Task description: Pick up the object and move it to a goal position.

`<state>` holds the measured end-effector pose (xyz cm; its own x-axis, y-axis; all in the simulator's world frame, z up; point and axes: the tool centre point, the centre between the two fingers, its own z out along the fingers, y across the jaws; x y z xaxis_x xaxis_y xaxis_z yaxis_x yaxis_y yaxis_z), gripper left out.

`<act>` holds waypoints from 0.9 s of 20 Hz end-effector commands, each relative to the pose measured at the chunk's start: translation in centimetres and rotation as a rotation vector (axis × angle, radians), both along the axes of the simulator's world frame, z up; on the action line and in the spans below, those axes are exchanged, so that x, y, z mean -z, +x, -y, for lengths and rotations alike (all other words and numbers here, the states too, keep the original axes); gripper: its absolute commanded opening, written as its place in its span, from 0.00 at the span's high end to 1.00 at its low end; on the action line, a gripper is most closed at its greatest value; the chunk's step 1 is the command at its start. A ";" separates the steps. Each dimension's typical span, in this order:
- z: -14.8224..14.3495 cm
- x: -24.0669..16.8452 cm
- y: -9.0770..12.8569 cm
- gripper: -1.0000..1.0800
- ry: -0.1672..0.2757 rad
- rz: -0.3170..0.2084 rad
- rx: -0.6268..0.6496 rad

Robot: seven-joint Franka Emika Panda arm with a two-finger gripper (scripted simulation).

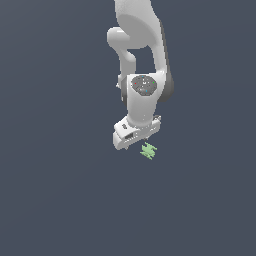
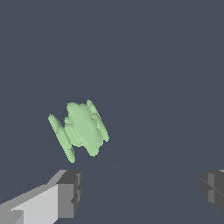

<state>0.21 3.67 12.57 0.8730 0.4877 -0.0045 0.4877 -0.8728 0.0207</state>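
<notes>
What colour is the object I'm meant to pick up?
Light green, a plain single shade; the object shows best in the wrist view.

Light-green, jagged object (image 2: 80,130) lies tilted, apparently ungrasped.

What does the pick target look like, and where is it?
Find the white arm's gripper in the exterior view. Just below it, toward that view's right, sits the object. It is the only green thing there: tiny, pale, jagged-edged, against plain dark grey.

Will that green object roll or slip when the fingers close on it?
The object looks spool-like with ridged discs, so it may roll if nudged. Its uneven ribs probably give patchy contact and could twist. It seems rigid. The gripper is open, not touching it.
</notes>
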 end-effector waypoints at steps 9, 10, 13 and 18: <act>-4.8 2.7 -0.8 0.04 0.012 -0.009 -0.330; -5.1 2.8 -0.8 0.04 0.013 -0.009 -0.350; -5.8 3.2 -1.0 0.04 0.016 -0.010 -0.400; -6.4 3.6 -1.1 0.04 0.018 -0.010 -0.444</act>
<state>-0.90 9.98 9.09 0.5887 0.8084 -0.0009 0.8084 -0.5887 0.0004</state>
